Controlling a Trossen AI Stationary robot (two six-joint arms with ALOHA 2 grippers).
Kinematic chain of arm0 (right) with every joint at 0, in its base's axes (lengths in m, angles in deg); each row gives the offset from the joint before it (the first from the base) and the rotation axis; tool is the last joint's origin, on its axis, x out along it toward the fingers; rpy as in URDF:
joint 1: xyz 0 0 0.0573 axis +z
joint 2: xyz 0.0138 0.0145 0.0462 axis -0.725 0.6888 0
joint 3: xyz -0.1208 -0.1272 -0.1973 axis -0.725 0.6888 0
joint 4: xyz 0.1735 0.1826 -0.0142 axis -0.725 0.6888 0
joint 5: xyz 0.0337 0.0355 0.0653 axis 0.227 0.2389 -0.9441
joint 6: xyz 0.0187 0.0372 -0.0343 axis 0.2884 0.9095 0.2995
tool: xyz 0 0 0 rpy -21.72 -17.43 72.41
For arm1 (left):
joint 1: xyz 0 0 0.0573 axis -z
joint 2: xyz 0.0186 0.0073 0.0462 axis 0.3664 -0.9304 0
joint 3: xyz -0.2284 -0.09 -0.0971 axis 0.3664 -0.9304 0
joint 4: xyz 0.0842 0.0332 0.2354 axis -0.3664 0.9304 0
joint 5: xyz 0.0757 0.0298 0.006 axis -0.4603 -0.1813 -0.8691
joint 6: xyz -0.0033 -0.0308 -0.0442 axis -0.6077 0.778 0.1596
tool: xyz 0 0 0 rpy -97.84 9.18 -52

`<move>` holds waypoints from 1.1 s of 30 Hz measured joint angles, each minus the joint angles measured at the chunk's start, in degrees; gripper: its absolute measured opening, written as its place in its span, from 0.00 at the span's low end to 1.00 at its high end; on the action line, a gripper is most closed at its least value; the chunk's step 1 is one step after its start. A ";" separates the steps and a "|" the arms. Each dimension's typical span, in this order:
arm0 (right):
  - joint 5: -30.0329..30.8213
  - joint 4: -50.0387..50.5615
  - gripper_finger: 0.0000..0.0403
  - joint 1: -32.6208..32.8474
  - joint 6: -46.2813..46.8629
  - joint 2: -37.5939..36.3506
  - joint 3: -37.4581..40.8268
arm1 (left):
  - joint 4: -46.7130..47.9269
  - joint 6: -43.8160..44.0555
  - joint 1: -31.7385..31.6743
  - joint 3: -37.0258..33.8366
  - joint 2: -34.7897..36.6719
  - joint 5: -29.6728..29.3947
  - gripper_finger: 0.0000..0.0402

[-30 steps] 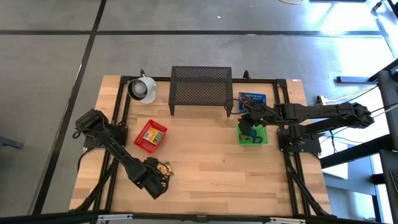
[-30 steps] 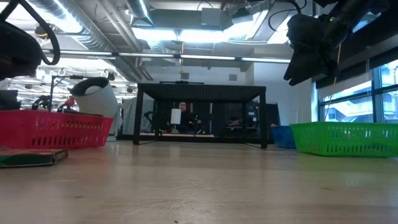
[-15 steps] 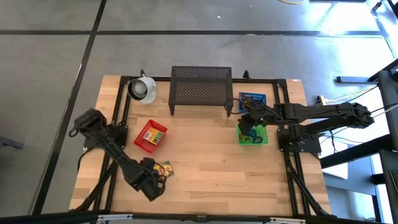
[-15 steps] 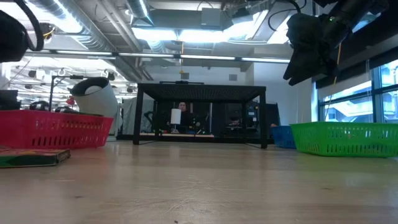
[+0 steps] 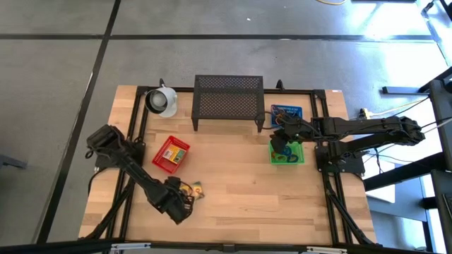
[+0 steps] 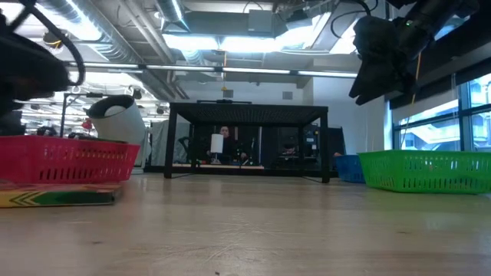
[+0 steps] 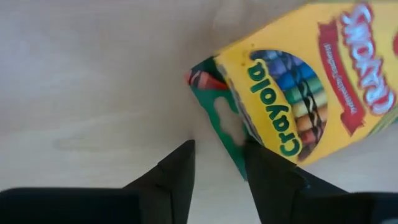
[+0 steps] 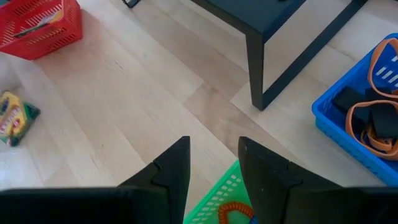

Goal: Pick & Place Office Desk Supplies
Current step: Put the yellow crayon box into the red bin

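A yellow and green crayon box (image 5: 193, 189) (image 7: 311, 93) (image 6: 57, 198) lies flat on the wood near the table's near-left part. My left gripper (image 5: 182, 201) (image 7: 217, 149) is low beside it, open by a narrow gap, with bare table between the fingers. My right gripper (image 5: 284, 146) (image 8: 213, 152) hangs open above the green basket (image 5: 287, 152) (image 8: 217, 193), which holds an orange loop (image 8: 233, 211). The blue basket (image 5: 286, 113) (image 8: 360, 118) holds orange loops and black blocks. Another printed box (image 5: 176, 150) lies in the red basket (image 5: 171, 154). My left gripper meets the crayon box with the outer side of one finger (image 7: 264, 168), against the green narrow side (image 7: 231, 134) near a corner. The fingers point steeply down from above. The box lies flat on the table, outside the gap between the fingers.
A black mesh shelf (image 5: 228, 100) (image 6: 249, 142) stands at the far edge, with a white mug (image 5: 162, 101) (image 6: 119, 119) to its left. The red basket (image 6: 69, 159) sits left of centre. Bare wood spans the middle of the table (image 5: 240, 183).
My left gripper drew back a little toward the table's left edge, then came toward the right against the crayon box. The box slid a short way along the table toward the right and stays flat. My right arm kept still.
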 joint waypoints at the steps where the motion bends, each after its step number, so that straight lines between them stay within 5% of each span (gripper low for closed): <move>1: 0.01 -0.23 0.34 0.00 0.00 0.00 0.00 | -0.02 -0.42 -0.27 -0.01 0.00 -0.45 0.32; 16: 0.09 -1.46 0.34 0.00 0.13 0.00 0.00 | 1.43 -3.29 -1.51 0.00 -0.35 -3.62 0.08; 21: -4.57 -5.20 0.34 0.48 2.42 0.05 0.02 | 1.60 -3.91 -1.64 -0.02 -0.37 -4.35 0.01; 33: -6.49 -21.22 0.34 15.21 1.33 5.53 0.00 | -3.52 -7.84 -4.54 -0.07 -0.44 -9.72 0.00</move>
